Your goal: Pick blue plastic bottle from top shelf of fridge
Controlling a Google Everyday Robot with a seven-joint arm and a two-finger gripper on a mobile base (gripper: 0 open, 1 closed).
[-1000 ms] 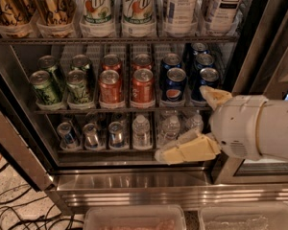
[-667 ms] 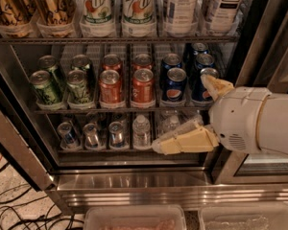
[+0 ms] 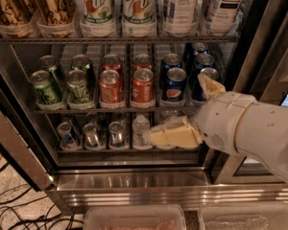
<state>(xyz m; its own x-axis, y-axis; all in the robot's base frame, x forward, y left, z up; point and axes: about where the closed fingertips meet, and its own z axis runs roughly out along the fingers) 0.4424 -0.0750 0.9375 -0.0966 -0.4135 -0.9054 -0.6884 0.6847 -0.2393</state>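
The fridge [image 3: 129, 186] is standing open in front of me, its racks full of drinks. Up on the top shelf [image 3: 115, 40], the tea bottle [image 3: 224, 6] is sitting at the far right end, upright in its lane, with the word "TEA" showing on its pale label. A second tea bottle [image 3: 182, 8] with a similar pale label is standing just to its left. Only the lower parts of both are showing. Further left, two 7UP bottles [image 3: 97, 8] are lined up, and then some amber drink bottles [image 3: 53, 6].

The gripper [image 3: 176, 107] is hanging well below that shelf, at the right side of the fridge, on a thick white arm [image 3: 259, 128] that is reaching in from the right. Its two beige fingers are spread wide apart and are holding nothing. One finger is pointing up in front of the blue cans [image 3: 175, 83] on the middle rack. The other is pointing left across the front of the bottom rack, near a small water bottle [image 3: 140, 131].

Red cans [image 3: 110, 85] and green cans [image 3: 43, 87] are filling the rest of the middle rack, and small silver cans [image 3: 91, 134] are sitting on the bottom one. Dark cables [image 3: 9, 205] are lying on the floor at the left, and two clear plastic bins [image 3: 134, 218] are showing along the bottom edge.
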